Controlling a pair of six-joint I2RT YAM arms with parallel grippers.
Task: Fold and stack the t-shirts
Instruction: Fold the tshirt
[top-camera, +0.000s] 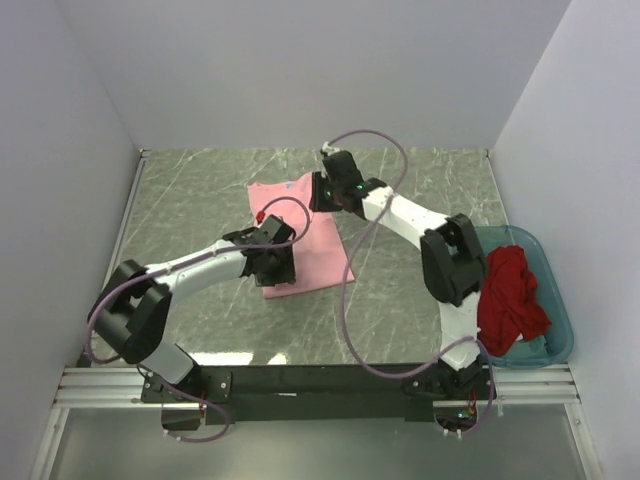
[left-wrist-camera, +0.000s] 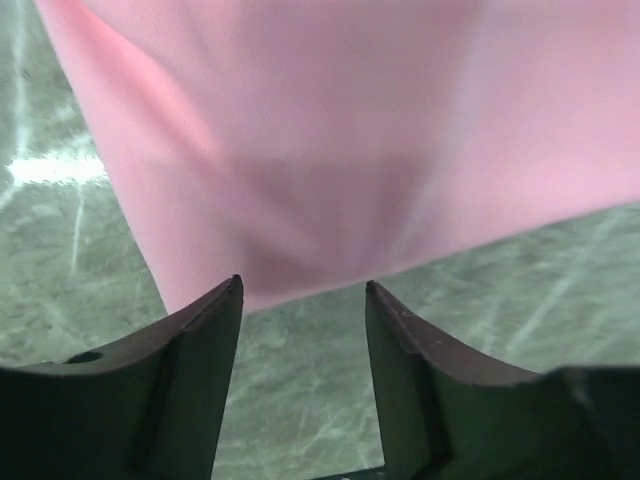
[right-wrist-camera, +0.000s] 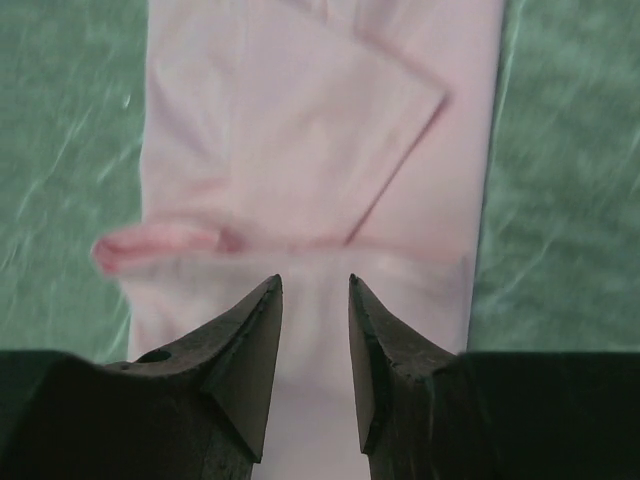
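The light pink t-shirt (top-camera: 305, 240) lies folded into a narrow strip on the green marbled table. My left gripper (top-camera: 272, 265) hovers at its near left corner. In the left wrist view this gripper (left-wrist-camera: 303, 290) is open, with bare table between its fingers and the pink cloth (left-wrist-camera: 330, 140) just beyond the tips. My right gripper (top-camera: 326, 192) is over the shirt's far end. There it (right-wrist-camera: 315, 282) stands open above the cloth (right-wrist-camera: 300, 130), holding nothing; a folded sleeve and the darker pink collar edge (right-wrist-camera: 150, 245) lie ahead. The bright red t-shirt (top-camera: 510, 298) sits crumpled in the tub.
A teal plastic tub (top-camera: 552, 290) stands at the right edge of the table and holds the red shirt. White walls close in the table on the left, back and right. Pink cables loop from both arms over the table.
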